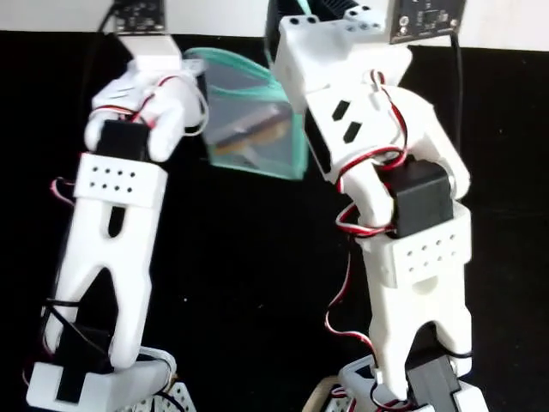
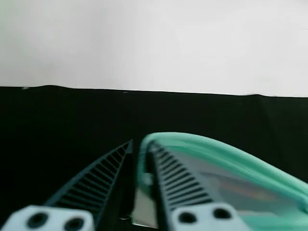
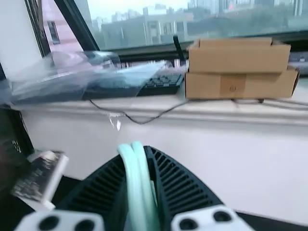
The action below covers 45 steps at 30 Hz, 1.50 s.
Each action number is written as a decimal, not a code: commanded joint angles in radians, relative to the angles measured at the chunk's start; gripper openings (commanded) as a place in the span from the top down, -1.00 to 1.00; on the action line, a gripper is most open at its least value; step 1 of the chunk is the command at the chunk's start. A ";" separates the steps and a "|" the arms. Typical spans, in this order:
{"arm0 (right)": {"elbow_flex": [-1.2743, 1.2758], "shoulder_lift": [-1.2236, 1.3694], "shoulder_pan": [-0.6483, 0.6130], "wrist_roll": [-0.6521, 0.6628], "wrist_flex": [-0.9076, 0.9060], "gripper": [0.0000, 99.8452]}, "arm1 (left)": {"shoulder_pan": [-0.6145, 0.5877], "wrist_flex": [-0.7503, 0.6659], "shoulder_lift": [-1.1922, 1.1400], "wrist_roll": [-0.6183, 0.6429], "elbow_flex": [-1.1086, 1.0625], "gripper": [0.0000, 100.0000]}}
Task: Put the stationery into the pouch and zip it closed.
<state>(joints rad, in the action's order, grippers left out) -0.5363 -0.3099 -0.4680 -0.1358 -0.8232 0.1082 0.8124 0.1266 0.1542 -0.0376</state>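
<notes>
1. The pouch [image 1: 249,112], mint-green with a clear window, hangs tilted at the far side of the table. It sits between the left arm [image 1: 111,223] and the right arm [image 1: 412,223].
2. It is close to the far edge, where the black cloth [image 1: 249,283] meets the white wall [image 1: 223,17].
3. Stationery [image 1: 250,130] shows through the window as pale and brown pieces inside the pouch. Their kind cannot be told.
4. The left gripper [image 2: 138,161] has its ribbed jaws drawn almost together, pinching the pouch's left end. The green rim [image 2: 216,149] curves away from the jaws.
5. The right gripper [image 3: 138,168] has its jaws nearly together too, clamped on the doubled rim at the pouch's right end.
6. Whether the zip is open or closed cannot be told.
7. A wide stretch of black cloth lies between the two arms, nearer than the pouch.
8. Behind the wall's top edge is a ledge with two stacked cardboard boxes [image 3: 238,67], a keyboard [image 3: 149,84] and a trailing cable [image 3: 144,118], all well apart from the pouch.
</notes>
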 commanded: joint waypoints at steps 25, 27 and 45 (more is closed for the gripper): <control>-0.116 -0.012 -0.010 -0.006 0.048 0.99 | 0.045 0.644 -0.008 0.003 0.708 0.65; -0.114 -0.012 -0.010 -0.006 0.053 0.99 | 0.044 0.715 -0.008 0.003 0.740 0.65; -0.116 -0.012 -0.067 -0.009 0.056 0.99 | 0.068 0.953 0.073 0.011 0.707 0.66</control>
<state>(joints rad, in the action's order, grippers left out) -0.6038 -0.3161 -0.5247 -0.1358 -0.8017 0.1481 1.7591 0.1235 0.1542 0.7081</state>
